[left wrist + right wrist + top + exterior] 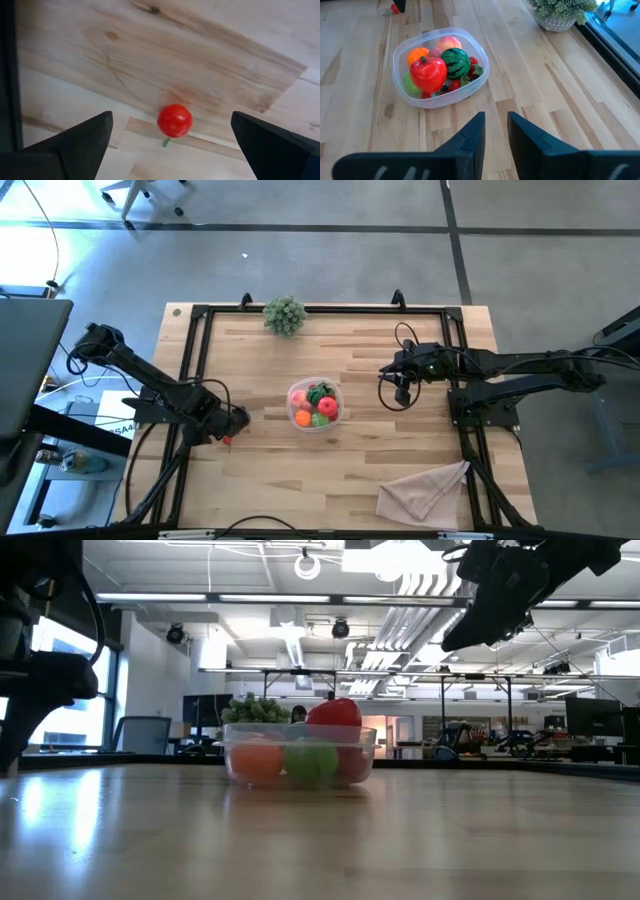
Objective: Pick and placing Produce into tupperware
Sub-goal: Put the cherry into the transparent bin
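One camera is looking straight down on the desk [330, 470]; another is peering level across it; both are showing the tub [316, 404].
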Robot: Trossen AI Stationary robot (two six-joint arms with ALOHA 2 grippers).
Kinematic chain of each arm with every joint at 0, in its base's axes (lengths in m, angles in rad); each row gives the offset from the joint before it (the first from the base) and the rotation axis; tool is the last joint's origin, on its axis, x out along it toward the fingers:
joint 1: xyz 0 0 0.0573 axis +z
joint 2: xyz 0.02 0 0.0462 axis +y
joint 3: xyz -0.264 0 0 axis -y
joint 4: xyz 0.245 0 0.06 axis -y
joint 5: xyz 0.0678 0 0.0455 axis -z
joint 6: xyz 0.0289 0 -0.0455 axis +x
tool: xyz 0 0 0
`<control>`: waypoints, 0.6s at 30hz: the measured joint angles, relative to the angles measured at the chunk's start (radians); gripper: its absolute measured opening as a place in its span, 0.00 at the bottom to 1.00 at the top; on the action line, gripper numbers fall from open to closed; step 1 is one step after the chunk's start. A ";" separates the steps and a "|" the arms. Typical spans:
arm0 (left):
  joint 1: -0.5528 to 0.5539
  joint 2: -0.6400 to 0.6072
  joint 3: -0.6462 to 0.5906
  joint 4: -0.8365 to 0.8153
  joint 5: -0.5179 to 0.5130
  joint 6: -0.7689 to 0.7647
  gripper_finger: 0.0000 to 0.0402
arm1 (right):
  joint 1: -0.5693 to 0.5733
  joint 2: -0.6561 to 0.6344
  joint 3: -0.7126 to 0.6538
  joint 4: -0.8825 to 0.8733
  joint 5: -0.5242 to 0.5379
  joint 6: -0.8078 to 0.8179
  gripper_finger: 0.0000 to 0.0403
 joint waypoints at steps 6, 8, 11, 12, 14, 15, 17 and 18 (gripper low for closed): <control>0.000 0.000 -0.031 0.062 0.019 0.001 0.98 | 0.000 0.000 0.000 0.000 0.000 0.000 0.18; 0.000 0.002 -0.031 0.058 0.018 0.002 0.98 | 0.000 0.000 0.000 0.000 0.000 0.000 0.18; 0.000 0.019 -0.031 0.061 0.011 0.004 0.98 | 0.000 0.000 0.000 0.000 0.000 0.000 0.18; 0.000 0.027 -0.031 0.063 0.010 0.006 0.98 | 0.000 0.000 0.000 0.000 0.000 0.000 0.18; 0.000 0.046 -0.031 0.065 0.011 0.013 0.97 | 0.000 0.000 0.000 0.000 0.000 0.000 0.18; 0.000 0.053 -0.031 0.069 0.013 0.017 0.96 | 0.000 0.000 0.000 0.000 0.000 0.000 0.18; 0.000 0.062 -0.031 0.078 0.018 0.031 0.93 | 0.000 0.000 0.000 0.000 0.000 0.000 0.18; 0.000 0.066 -0.031 0.084 0.019 0.035 0.91 | 0.000 0.000 0.000 0.000 0.000 0.000 0.18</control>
